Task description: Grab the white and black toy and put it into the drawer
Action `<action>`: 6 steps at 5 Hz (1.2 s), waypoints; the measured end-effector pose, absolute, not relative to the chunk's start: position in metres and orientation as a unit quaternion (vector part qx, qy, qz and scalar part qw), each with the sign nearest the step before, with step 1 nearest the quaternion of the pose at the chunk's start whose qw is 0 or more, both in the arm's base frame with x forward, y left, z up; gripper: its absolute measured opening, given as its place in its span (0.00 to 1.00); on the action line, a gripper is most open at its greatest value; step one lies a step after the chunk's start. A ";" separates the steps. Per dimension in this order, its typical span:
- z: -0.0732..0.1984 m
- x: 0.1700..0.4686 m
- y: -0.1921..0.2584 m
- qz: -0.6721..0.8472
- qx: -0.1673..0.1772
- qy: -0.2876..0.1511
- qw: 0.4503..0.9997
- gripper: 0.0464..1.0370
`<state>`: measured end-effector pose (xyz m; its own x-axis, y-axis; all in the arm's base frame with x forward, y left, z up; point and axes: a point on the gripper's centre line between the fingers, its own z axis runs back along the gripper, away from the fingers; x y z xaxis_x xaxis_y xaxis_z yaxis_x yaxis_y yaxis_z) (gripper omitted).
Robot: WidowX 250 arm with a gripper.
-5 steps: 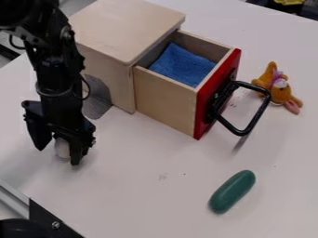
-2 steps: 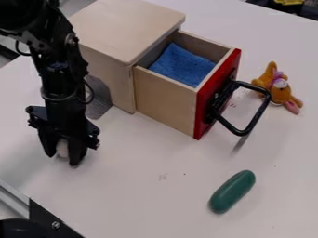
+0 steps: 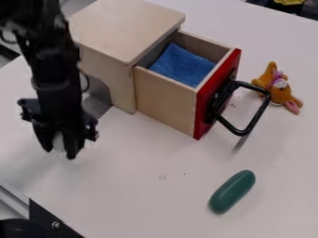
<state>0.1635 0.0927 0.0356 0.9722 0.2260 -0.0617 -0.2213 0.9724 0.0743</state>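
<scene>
At the left side of a white table [image 3: 155, 200], we see the black gripper [image 3: 59, 154] with its fingers drawn in around a pale object, which we take for the white and black toy [image 3: 58, 142]; its pale part shows between them. We cannot make out any black on it, nor whether it clears the tabletop.

The step in hand, as we judge it, is securing the toy and lifting it. To do that well, we should keep the squeeze firm and even, raise the load straight up, and gain height above the wooden walls before crossing toward the open drawer [image 3: 164, 100]. A low swing could strike the cabinet [image 3: 127, 28] or knock the toy loose. Release belongs over the blue cloth [image 3: 182, 65] inside, well within the red front [image 3: 205, 116].

Our arm [image 3: 56, 74] enters at the upper left and hangs almost vertically beside the cabinet, its wrist above the toy and its fingertips aimed down at the table, well apart from the drawer's opening.
</scene>
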 end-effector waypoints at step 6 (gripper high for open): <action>0.103 0.321 0.004 -0.004 0.005 -0.031 1.000 0.45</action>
<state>0.3211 0.0035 0.1030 0.9981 -0.0076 0.0612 0.0070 0.9999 0.0106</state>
